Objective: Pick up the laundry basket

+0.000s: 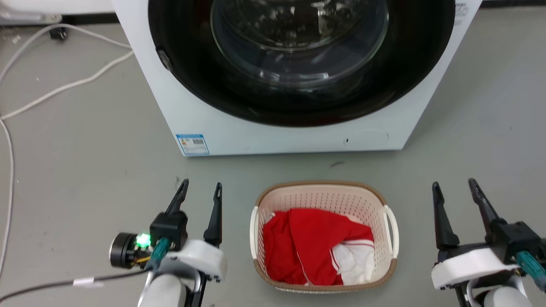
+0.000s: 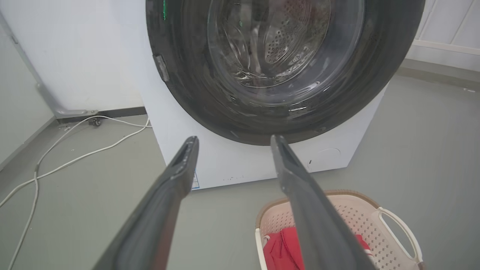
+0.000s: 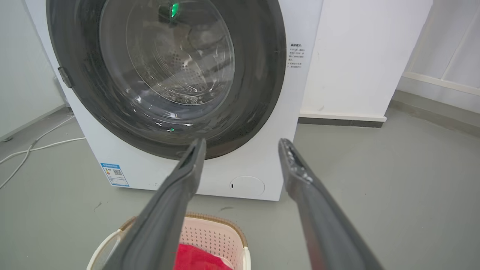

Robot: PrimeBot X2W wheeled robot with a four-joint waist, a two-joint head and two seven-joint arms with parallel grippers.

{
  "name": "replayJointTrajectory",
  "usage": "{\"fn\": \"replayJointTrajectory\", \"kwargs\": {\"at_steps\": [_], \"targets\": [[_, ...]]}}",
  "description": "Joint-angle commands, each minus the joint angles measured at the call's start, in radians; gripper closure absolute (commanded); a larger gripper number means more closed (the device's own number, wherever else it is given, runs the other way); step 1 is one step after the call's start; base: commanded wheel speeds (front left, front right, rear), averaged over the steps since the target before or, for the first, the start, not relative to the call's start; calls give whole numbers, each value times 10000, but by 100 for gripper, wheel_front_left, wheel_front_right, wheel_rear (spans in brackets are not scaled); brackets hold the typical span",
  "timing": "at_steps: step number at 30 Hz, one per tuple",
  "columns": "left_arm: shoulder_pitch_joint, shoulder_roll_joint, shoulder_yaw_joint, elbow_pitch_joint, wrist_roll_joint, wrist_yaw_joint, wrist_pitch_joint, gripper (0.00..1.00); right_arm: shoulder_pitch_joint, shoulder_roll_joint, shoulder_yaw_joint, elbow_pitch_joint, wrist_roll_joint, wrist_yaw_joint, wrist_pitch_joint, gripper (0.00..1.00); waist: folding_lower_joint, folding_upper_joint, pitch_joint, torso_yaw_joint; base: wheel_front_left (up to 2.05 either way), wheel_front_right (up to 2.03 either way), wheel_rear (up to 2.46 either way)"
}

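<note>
Basket [image 1: 324, 198] location: on the floor [image 1: 85, 183], near the front of the washer [image 1: 277, 136] but apart from it; centred between the two arms in the head view; upright, brown rim uppermost.

Contents: a red garment [image 1: 307, 243] crumpled across the bottom; white cloth [image 1: 354, 260] showing at its right side; both lie below the rim.

Handles: one white loop on each short side, left handle [image 1: 254, 230] and right handle [image 1: 393, 230]; neither is touched.

Left fingers [image 1: 215, 213]: spread wide, holding nothing; positioned left of the basket and apart from it; tips pointing toward the washer; a green light [image 1: 143, 239] glows on the wrist unit. In the left wrist view both fingers frame the washer's lower front; the basket sits at lower right, partly behind the right-hand finger.

Right fingers [image 1: 440, 215]: spread wide, holding nothing; positioned right of the basket and apart from it; tips pointing toward the washer. In the right wrist view the basket sits at the bottom edge, partly behind the left-hand finger.

Washer: white cabinet; round dark-framed glass door; blue label [image 1: 193, 144] at the lower left corner of the front.

Cabling: white cables [image 1: 64, 87] run over the floor left of the washer; a dark cable [image 1: 51, 285] trails from the left arm.
</note>
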Motion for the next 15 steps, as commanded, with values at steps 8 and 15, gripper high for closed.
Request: {"fn": "replayJointTrajectory", "kwargs": {"at_steps": [8,15], "targets": [[-1792,5,-387,2196,-170,-537,-25,0,-1351,-5,-381,1380,-950,-5,-25,0,-1,0,1583,-280,0,0,0],[-3413,6,-836,4298,-405,-906,-25,0,-2757,-128,-542,2897,-1567,-5,-23,0,-1,0,2810,-401,0,0,0]]}}
